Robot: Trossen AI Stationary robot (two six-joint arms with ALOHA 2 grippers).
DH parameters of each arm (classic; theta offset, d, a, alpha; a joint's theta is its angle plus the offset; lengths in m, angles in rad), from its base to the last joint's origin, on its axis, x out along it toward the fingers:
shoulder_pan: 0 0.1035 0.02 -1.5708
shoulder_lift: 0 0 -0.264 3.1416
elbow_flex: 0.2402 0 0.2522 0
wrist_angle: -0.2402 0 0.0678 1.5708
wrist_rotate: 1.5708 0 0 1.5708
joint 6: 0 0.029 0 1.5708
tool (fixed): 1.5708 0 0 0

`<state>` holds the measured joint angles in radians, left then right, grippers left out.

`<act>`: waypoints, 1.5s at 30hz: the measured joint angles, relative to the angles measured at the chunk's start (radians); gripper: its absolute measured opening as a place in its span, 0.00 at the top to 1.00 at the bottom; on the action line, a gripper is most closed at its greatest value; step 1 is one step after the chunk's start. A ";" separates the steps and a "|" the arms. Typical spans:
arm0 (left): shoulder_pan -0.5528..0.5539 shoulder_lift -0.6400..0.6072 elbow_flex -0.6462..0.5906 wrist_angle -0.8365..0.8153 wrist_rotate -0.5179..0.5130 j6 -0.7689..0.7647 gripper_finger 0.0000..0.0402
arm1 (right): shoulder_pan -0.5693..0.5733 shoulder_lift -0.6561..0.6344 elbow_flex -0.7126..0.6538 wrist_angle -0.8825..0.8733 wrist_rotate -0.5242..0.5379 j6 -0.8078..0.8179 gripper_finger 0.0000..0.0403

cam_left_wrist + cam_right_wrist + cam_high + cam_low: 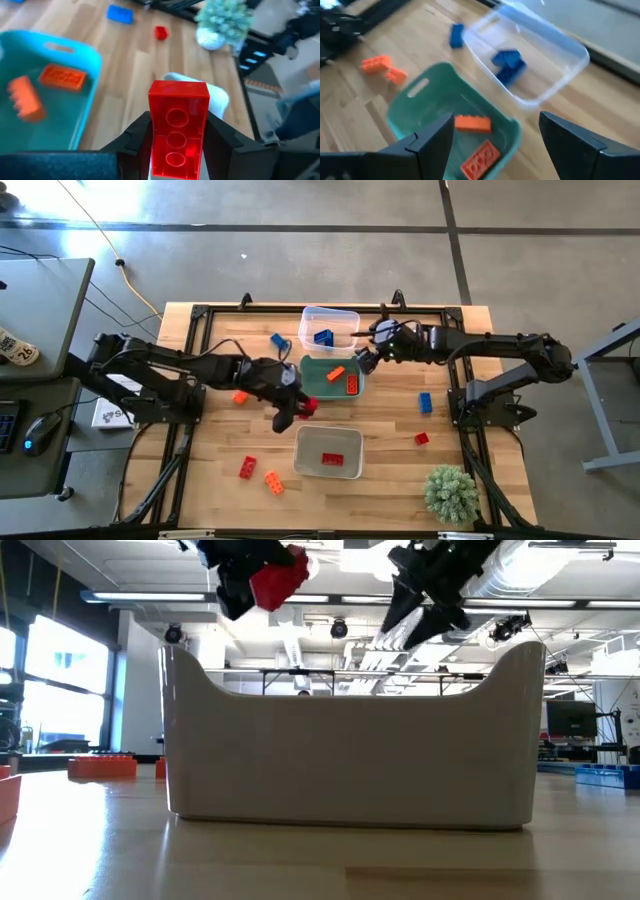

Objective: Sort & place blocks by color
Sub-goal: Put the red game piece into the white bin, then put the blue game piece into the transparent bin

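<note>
My left gripper (292,410) hangs above the table between the teal bin (318,385) and the grey bin (328,465), shut on a red block (308,406). In the low view the red block (278,580) is high above the grey bin (350,750). My right gripper (366,361) hovers open over the teal bin's far right corner, holding nothing. One orange block and one red block lie in the teal bin (420,107), blue blocks (509,62) in the clear bin (555,75), and one red block (332,458) in the grey bin. My left gripper pinches the red block (177,115) between its two fingers (137,132), one on each long side. The face with three round marks (176,137) looks toward the wrist camera. The block is lifted clear of the table and sticks out past the fingertips.
Loose blocks lie on the wooden table: blue (278,340), orange (240,397), red (247,468), orange (273,482), blue (425,402) and red (422,438). A small potted plant (450,492) stands at the near right corner.
</note>
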<state>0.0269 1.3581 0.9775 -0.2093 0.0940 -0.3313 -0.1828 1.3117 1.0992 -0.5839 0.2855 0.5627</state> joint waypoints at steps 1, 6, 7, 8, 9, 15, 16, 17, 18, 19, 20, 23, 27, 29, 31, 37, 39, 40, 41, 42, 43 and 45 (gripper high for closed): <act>-0.001 0.017 0.001 0.027 0.014 0.015 0.74 | -0.004 0.000 0.000 -0.031 -0.001 0.033 0.31; -0.001 0.117 0.000 0.104 0.113 0.065 0.73 | -0.019 0.000 0.000 -0.204 -0.007 0.161 0.31; -0.002 0.134 0.000 0.106 0.129 0.071 0.72 | -0.020 0.000 0.000 -0.236 -0.007 0.177 0.31; -0.002 0.151 0.000 0.117 0.140 0.079 0.72 | -0.020 0.000 0.000 -0.269 -0.007 0.194 0.31; -0.003 0.170 0.000 0.130 0.148 0.089 0.71 | -0.020 0.000 0.000 -0.302 -0.007 0.212 0.31; -0.008 0.244 -0.001 0.134 0.161 0.152 0.70 | -0.020 0.000 0.000 -0.470 -0.048 0.335 0.31; -0.008 0.253 -0.001 0.137 0.161 0.154 0.70 | -0.020 0.000 0.000 -0.496 -0.060 0.358 0.31; -0.009 0.261 -0.001 0.148 0.162 0.158 0.70 | -0.020 0.000 0.000 -0.526 -0.070 0.384 0.31; -0.011 0.267 0.000 0.156 0.164 0.160 0.70 | -0.020 0.000 0.000 -0.555 -0.081 0.410 0.31; -0.013 0.270 -0.001 0.159 0.164 0.160 0.70 | -0.020 0.000 0.000 -0.580 -0.090 0.434 0.31; -0.014 0.273 -0.001 0.163 0.165 0.160 0.70 | -0.020 0.000 0.000 -0.605 -0.102 0.458 0.31; -0.015 0.281 0.000 0.167 0.165 0.160 0.68 | -0.020 0.001 0.000 -0.670 -0.140 0.520 0.31; -0.015 0.282 0.000 0.168 0.160 0.190 0.64 | -0.013 0.001 0.000 -0.712 -0.209 0.575 0.31; -0.015 0.282 0.000 0.168 0.156 0.202 0.62 | 0.004 0.001 -0.001 -0.723 -0.219 0.592 0.31; -0.015 0.282 0.000 0.168 0.157 0.204 0.59 | 0.031 0.001 -0.001 -0.735 -0.227 0.620 0.31; -0.016 0.282 0.000 0.168 0.164 0.204 0.51 | 0.138 0.001 -0.001 -0.751 -0.206 0.728 0.31; -0.016 0.282 0.000 0.169 0.164 0.204 0.48 | 0.173 0.001 -0.001 -0.755 -0.191 0.764 0.31; -0.016 0.282 0.000 0.169 0.164 0.204 0.46 | 0.189 0.001 -0.001 -0.761 -0.187 0.785 0.31; -0.017 0.281 0.000 0.169 0.164 0.204 0.45 | 0.206 0.001 -0.001 -0.769 -0.184 0.803 0.31; -0.019 0.281 0.000 0.169 0.164 0.203 0.44 | 0.221 0.001 -0.001 -0.777 -0.180 0.821 0.31; -0.021 0.281 0.000 0.169 0.162 0.196 0.43 | 0.237 0.001 -0.001 -0.784 -0.176 0.839 0.31; -0.028 0.281 0.010 0.159 0.160 0.189 0.42 | 0.266 0.001 -0.001 -0.807 -0.161 0.873 0.31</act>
<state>-0.0007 1.6394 0.9872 -0.0503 0.2540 -0.1427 0.0832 1.3125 1.0981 -1.3910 0.1241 1.4357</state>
